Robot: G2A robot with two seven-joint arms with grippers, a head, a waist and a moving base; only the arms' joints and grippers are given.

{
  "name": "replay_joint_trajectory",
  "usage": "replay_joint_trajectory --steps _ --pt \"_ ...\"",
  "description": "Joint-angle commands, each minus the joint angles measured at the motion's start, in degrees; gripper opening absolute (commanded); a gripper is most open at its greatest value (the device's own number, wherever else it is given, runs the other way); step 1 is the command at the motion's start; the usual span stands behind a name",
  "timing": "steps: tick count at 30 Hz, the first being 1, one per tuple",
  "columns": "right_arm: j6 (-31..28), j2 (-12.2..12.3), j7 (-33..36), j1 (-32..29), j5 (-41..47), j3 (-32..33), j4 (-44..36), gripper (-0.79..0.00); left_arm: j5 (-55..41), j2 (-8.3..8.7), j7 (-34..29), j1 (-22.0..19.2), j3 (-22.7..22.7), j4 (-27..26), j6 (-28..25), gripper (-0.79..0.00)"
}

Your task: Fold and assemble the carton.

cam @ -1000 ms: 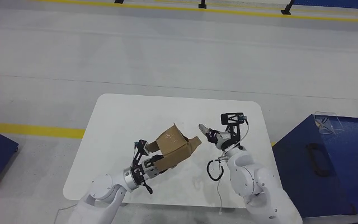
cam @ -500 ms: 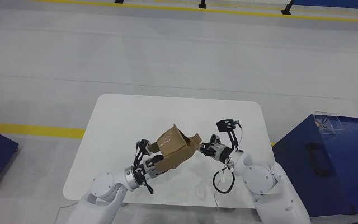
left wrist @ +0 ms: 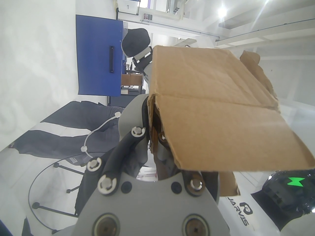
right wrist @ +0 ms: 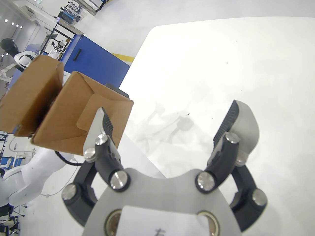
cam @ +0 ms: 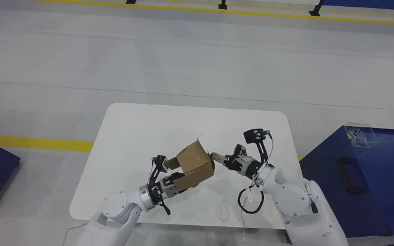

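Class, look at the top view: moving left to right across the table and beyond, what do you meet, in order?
table → left gripper → carton → right gripper → blue cabinet

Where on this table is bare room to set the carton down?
Bare: the far half of the table, between the carton and the far edge. Crowded: the near middle, where the left gripper holds the carton and the open right gripper meets its flap.
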Motion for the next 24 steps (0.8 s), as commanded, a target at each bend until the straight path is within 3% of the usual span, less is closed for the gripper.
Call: replay_joint_trajectory --steps 1,14,24 --pt "0.1 0.1 0.2 0.0 -0.4 0.0 -0.7 0.000 0.3 0.00 0.2 0.1 0.1 -0.1 -0.1 -0.785" --pt "1.5 0.3 2.6 1.3 -6.0 -2.9 -1.4 0.000 1.0 0.10 0.6 0.6 0.2 -0.5 -0.4 -0.785" --pt "1.9 0.3 1.1 1.3 -5.0 -3.6 -1.5 0.000 0.9 0.21 0.4 0.9 0.1 -0.9 -0.6 -0.785"
